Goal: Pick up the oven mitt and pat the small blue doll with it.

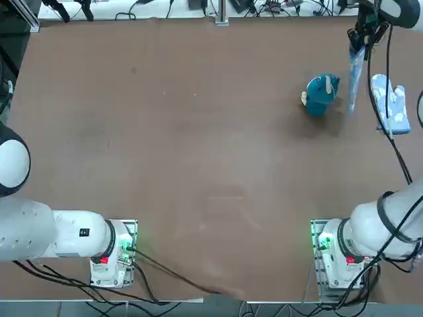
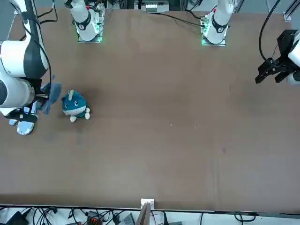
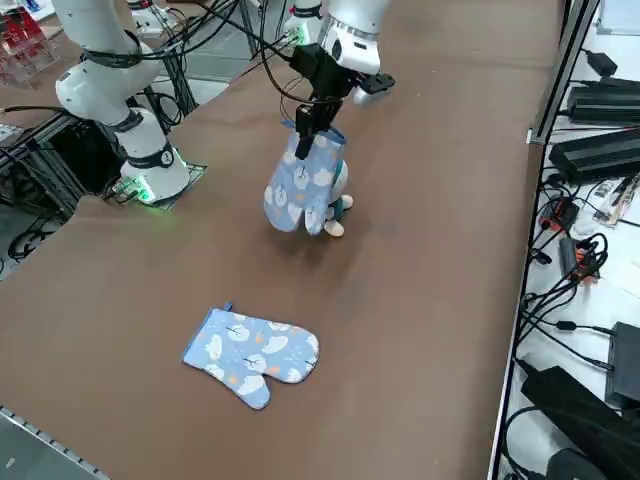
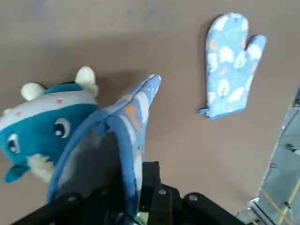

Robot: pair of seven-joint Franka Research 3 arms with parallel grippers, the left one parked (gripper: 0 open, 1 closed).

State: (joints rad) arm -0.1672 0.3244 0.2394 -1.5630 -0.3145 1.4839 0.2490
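My pincer (image 3: 308,150) is clamped on the oven mitt's (image 3: 300,185) cuff, perhaps so its padded end hangs free for patting; the blue doll (image 1: 320,94) sits just beside my pincer, within a swing.

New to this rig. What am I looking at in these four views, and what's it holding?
Two white robot arms share a brown table; the left one is parked. The right arm's two-finger end effector is shut on a light-blue patterned fabric oven mitt, which hangs from it near a teal-blue plush doll with white feet. A second light-blue patterned mitt lies flat on the table.

Top view: overhead, arm bases at the bottom. Front view: from across the table, so the working arm appears at the left. Right side view: raised, looking down diagonally from the robot's right. Wrist view: on the working arm, looking along its end effector at mitt and doll.
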